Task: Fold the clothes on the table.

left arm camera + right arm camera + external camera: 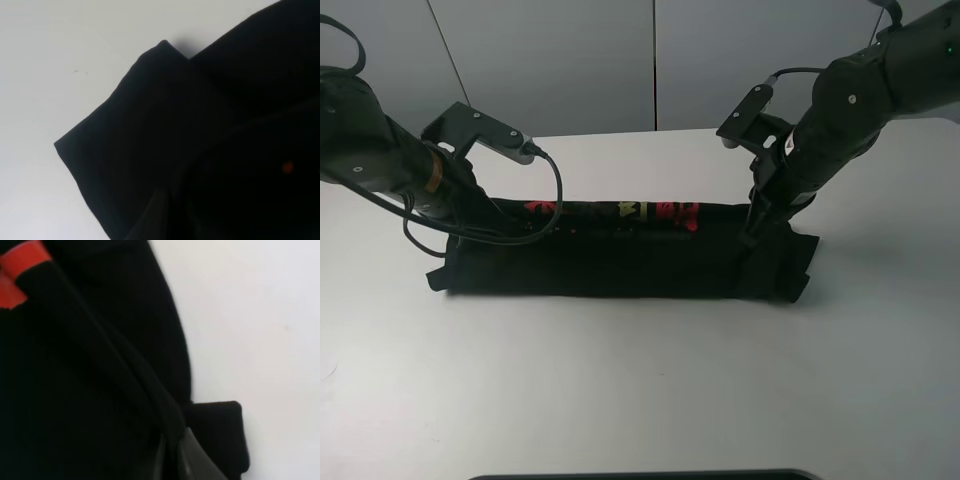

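Left wrist view: black shirt (165, 150) on white table (60, 50), print mostly hidden.

Red/yellow print (665, 212) on black T-shirt (610, 265): chars cut by fold, unreadable. No other txt.

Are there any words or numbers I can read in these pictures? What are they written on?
On the black T-shirt: red characters along its far edge, partly folded under and too blurred to read.
Right wrist view: only a red patch of that print shows, no whole character.
On the table: no text.
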{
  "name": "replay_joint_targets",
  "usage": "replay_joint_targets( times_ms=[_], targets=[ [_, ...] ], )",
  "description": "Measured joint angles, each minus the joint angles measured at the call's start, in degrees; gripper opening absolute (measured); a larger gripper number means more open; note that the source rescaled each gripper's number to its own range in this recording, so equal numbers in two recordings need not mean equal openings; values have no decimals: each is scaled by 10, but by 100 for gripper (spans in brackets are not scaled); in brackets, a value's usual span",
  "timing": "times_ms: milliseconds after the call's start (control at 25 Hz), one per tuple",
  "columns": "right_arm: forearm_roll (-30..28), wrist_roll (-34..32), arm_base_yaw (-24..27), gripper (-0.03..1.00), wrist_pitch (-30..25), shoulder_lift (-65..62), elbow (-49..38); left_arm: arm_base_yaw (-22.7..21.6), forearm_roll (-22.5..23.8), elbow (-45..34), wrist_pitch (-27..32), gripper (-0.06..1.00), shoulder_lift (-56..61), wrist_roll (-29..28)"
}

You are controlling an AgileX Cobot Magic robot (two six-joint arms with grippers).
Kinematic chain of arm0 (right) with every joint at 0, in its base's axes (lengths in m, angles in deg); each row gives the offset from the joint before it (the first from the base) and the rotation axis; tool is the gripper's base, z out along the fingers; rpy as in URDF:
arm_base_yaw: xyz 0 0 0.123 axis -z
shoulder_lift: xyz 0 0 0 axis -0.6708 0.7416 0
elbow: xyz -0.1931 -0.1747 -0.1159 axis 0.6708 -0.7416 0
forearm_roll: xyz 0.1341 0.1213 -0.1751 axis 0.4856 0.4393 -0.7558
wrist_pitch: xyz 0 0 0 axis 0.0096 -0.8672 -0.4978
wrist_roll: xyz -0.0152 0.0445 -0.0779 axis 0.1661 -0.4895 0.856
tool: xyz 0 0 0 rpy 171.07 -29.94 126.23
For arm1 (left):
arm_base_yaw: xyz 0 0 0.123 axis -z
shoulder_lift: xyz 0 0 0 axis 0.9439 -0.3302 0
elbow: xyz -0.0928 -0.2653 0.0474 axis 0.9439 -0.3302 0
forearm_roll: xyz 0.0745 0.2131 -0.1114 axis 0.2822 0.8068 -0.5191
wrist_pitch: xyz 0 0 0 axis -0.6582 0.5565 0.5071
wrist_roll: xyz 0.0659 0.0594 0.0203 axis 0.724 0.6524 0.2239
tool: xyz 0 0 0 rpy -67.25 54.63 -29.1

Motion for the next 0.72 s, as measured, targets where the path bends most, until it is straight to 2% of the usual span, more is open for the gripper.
replay_joint_targets(
  times_ms=[80,160,200,240,280,320,360,400,480,560,640,720],
  targets=[
    [-33,-55,0,2,17,8,0,0,53,0,-8,6,-13,-69],
    [-57,-93,0,13,23,9,0,0,106,0,-6,18,-23,-129],
    [-62,-106,0,24,29,9,0,0,125,0,-3,28,-25,-156],
    [-65,-120,0,39,34,9,0,0,147,0,0,41,-25,-182],
    [-65,-135,0,55,39,9,0,0,170,0,2,56,-25,-203],
    [-66,-157,0,75,43,9,0,0,191,0,5,70,-25,-231],
    [-66,-179,0,90,46,9,0,0,206,0,8,87,-25,-260],
    [-67,-199,0,95,47,9,0,0,218,0,13,94,-25,-287],
    [-67,-225,0,99,40,9,0,0,226,0,20,99,-25,-320],
    [-67,-244,0,100,21,9,0,0,209,0,22,100,-25,-329],
    [-67,-264,0,100,-20,9,6,0,168,3,25,100,-25,-322],
    [-55,-277,0,100,-64,9,23,0,90,14,29,100,-25,-267]
  ],
)
